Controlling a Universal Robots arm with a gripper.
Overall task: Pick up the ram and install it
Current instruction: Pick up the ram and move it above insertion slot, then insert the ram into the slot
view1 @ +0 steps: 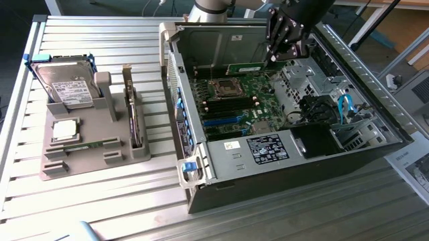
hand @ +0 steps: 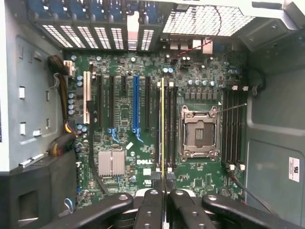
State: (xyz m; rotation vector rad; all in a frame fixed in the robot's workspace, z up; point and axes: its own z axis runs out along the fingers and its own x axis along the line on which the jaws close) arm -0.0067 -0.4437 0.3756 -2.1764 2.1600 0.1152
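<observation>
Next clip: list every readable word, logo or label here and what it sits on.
"DELL": white logo on the motherboard.
Hard drive label: too small to read.
Black power supply label: too small to read.
White case sticker: blurred, unreadable.

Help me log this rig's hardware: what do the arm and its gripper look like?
The gripper is matte black. Its two fingers are built from rounded, jointed link bars, dotted with small round pin or screw heads, and narrow to slim flat tips. The arm is a pale grey cylinder with a dark ring around it.
</observation>
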